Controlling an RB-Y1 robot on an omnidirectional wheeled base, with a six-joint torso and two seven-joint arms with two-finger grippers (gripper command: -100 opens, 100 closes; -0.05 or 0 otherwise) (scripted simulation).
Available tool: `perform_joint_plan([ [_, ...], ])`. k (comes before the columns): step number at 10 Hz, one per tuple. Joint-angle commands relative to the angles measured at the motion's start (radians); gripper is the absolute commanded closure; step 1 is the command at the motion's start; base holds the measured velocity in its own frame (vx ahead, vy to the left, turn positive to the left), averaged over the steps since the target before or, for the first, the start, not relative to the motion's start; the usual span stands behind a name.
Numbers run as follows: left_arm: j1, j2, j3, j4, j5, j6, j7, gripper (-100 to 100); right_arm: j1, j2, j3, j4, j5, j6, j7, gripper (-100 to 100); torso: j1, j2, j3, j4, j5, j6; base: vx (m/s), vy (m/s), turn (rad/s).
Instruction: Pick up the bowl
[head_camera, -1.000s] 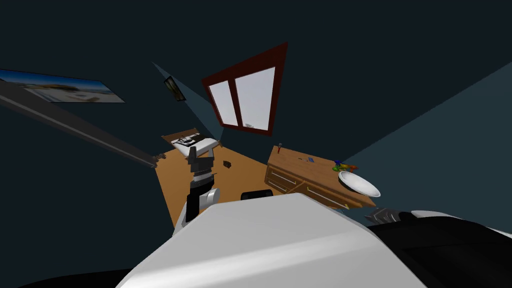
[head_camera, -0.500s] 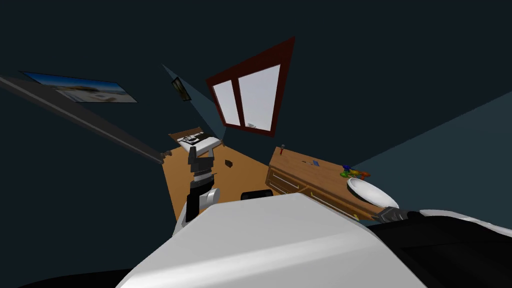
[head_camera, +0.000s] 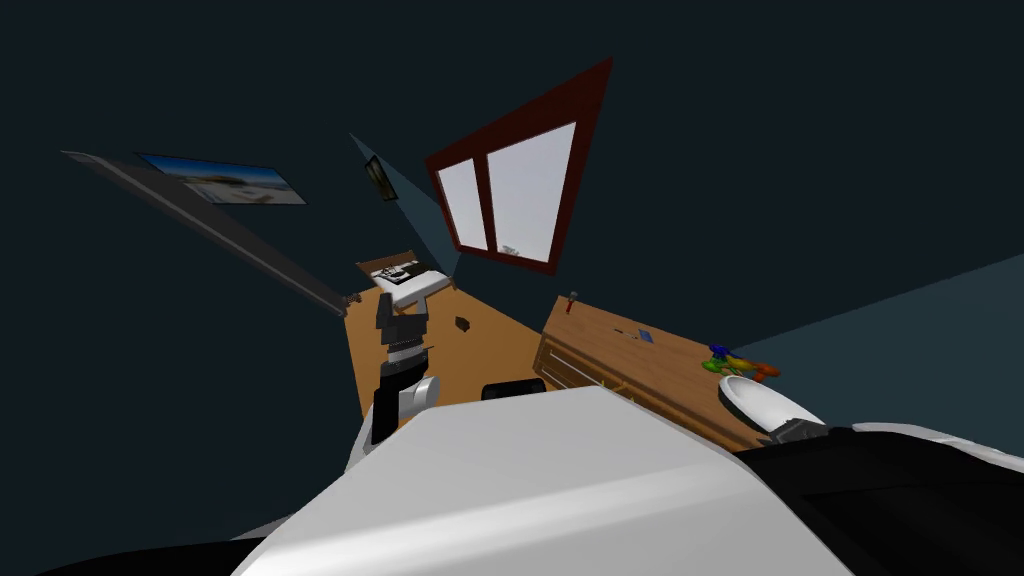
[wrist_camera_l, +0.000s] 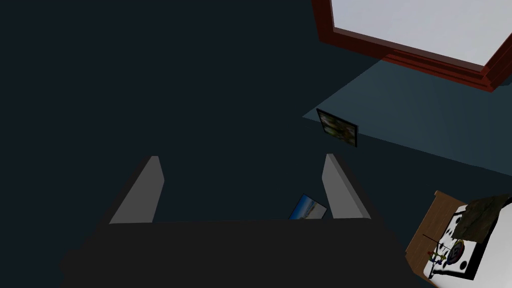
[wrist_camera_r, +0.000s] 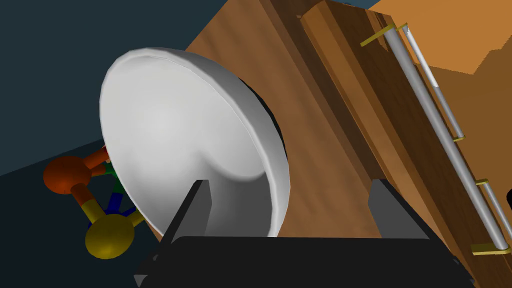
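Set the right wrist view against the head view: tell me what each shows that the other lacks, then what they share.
Right wrist view: the right gripper's two fingers standing open, with the wide, shallow white bowl's near rim between them, and the drawer fronts' long grey bar handles on brass mounts. Head view: the red-framed window, a landscape wall picture and the raised left gripper. Both: the bowl, the brown wooden dresser it rests on, and the multicoloured ball-and-stick toy beside it.
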Motion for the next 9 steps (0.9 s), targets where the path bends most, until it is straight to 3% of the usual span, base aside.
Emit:
perform_joint_plan([
  [1,0.0,0.0,0.0,0.0,0.0,0.0,0.0,0,-0.024,0.025,0.001,0.05,0.003,-0.012,0.006,-100,0.0,0.0,0.0,0.0,0.0,0.0,-0.071,-0.038,0.11],
  [4,0.0,0.0,0.0,0.0,0.0,0.0,0.0,0,-0.027,0.054,0.017,0.075,0.006,0.004,-0.031,-100,0.0,0.002,0.001,0.0,0.0,0.001,-0.062,-0.026,0.131],
  [5,0.0,0.0,0.0,0.0,0.0,0.0,0.0,0,-0.021,0.045,0.013,0.06,0.005,0.001,-0.019,-100,-0.001,0.003,0.002,0.001,0.0,0.001,-0.044,-0.02,0.053],
  [6,0.0,0.0,0.0,0.0,0.0,0.0,0.0,0,-0.02,0.045,0.014,0.056,0.005,0.006,-0.027,100,0.0,0.002,0.001,0.001,0.0,0.002,-0.006,-0.004,-0.01],
  [9,0.0,0.0,0.0,0.0,0.0,0.0,0.0,0,-0.02,0.043,0.015,0.057,0.006,0.006,-0.025,100,0.0,-0.001,0.0,0.0,-0.001,0.002,-0.001,-0.002,0.002],
])
